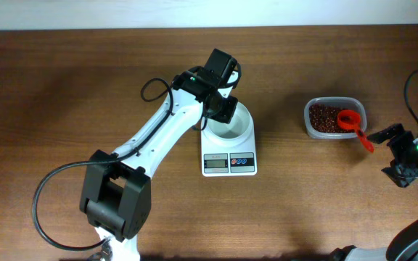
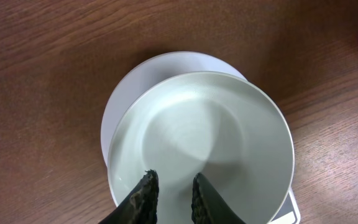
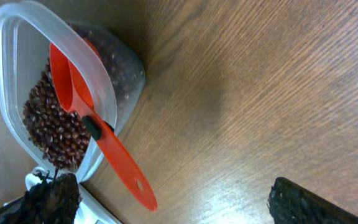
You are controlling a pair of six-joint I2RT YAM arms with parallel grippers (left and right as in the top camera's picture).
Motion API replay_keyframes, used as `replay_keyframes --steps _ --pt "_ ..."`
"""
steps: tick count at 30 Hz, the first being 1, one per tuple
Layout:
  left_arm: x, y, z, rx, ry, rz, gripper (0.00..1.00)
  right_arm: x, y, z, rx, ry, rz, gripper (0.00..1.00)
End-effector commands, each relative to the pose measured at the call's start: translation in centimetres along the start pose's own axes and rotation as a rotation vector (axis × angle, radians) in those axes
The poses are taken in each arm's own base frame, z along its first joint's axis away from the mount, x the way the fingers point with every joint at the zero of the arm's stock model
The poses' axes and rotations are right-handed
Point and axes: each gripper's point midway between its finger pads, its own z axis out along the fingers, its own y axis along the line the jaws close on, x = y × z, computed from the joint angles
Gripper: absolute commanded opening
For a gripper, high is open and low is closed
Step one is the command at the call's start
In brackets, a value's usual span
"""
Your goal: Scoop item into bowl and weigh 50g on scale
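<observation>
At table centre the white bowl [image 1: 232,125] sits on the digital scale [image 1: 228,162], empty, so the weighing spot is set before any beans go in. The display at the scale's 6 o'clock edge is too small to read. Over the bowl's 11 o'clock rim hangs the left gripper [image 2: 173,177], fingers only narrowly parted, bare bowl showing between them, nothing grasped. It looks placed to steady the bowl, can't say for sure. At 3 o'clock from the scale, well apart, is the clear plastic tub [image 3: 0,87] holding the red-brown beans [image 1: 326,116], none of them in the bowl. The red scoop [image 3: 114,157] rests in the tub, cup on the beans, handle leaning out over the rim toward 5 o'clock and pointing at the right gripper [image 3: 173,202], handy for a pick. The right gripper is spread wide and empty, near the handle's end, not touching. Judgement: scooping not started; the next move needs the right jaws to close on the handle. Risk: the thin tilted handle could slip, or the tub could tip.
</observation>
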Motion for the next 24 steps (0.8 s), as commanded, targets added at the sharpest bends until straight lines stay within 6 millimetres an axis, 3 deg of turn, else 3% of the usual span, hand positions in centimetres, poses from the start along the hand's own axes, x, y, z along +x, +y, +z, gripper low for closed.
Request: replay_keyframes --steps 1,3,7,9,11,14,19,24 --pt "0.1 0.0 0.3 -0.009 0.009 0.013 0.24 0.7 1.0 0.1 -0.054 0.022 0.012 0.78" --pt "0.1 0.0 0.3 -0.009 0.008 0.013 0.24 1.9 0.9 1.5 -0.043 0.049 -0.023 0.7" --pt "0.0 0.0 0.3 -0.009 0.006 0.013 0.24 2.1 2.6 3.9 -0.113 0.023 -0.058 0.73" --pt "0.1 0.0 0.3 -0.009 0.008 0.013 0.25 0.8 3.3 4.0 -0.121 -0.038 -0.061 0.71" --pt "0.2 0.0 0.3 -0.01 0.012 0.013 0.25 -0.3 4.0 3.8 -0.146 -0.08 -0.046 0.62" --pt "0.2 0.0 0.3 -0.01 0.012 0.013 0.25 -0.6 4.1 3.8 -0.155 -0.089 -0.009 0.38" --pt "0.2 0.0 0.3 -0.01 0.012 0.013 0.26 -0.2 4.6 3.8 -0.182 -0.067 -0.009 0.34" --pt "0.2 0.0 0.3 -0.01 0.012 0.013 0.25 -0.2 4.6 3.8 -0.181 -0.068 -0.01 0.21"
